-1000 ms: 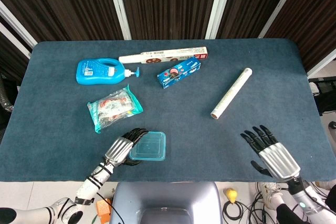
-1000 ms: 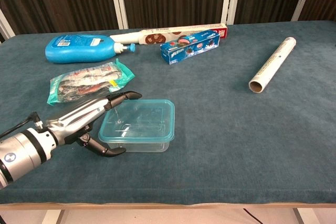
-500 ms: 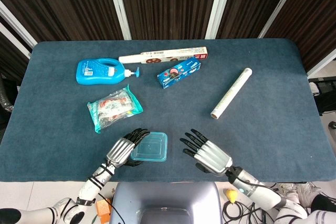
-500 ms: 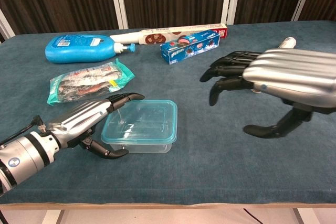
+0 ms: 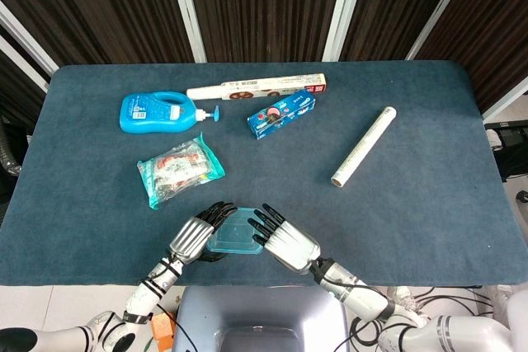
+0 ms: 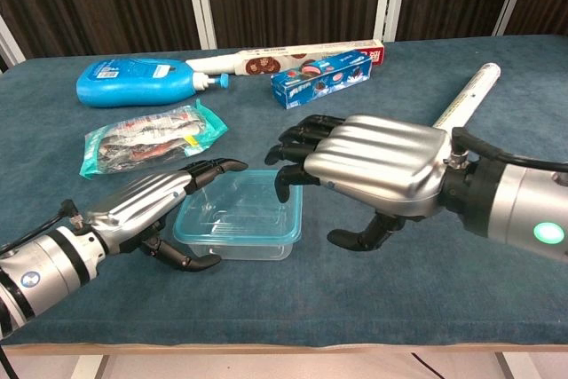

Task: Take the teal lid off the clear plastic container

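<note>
Counter (image 5: pixel 429 228): covered in dark blue cloth.
Right robot hand (image 6: pixel 373 166): held over the container's right edge, fingers spread apart, nothing grasped; thumb low beside the right wall.
Left robot hand (image 6: pixel 151 206): laid against the container's left side, fingers over the lid's edge, thumb at the wall; whether it is clamped cannot be told.
Bottle (image 5: pixel 157 111): blue, lying at far left.
Container (image 6: pixel 238 239): clear, set near the front edge between both hands.
Lid (image 6: pixel 232 212): teal, seated on the container.

Teal lid (image 6: pixel 238 215); dark blue table (image 5: pixel 412 220).
</note>
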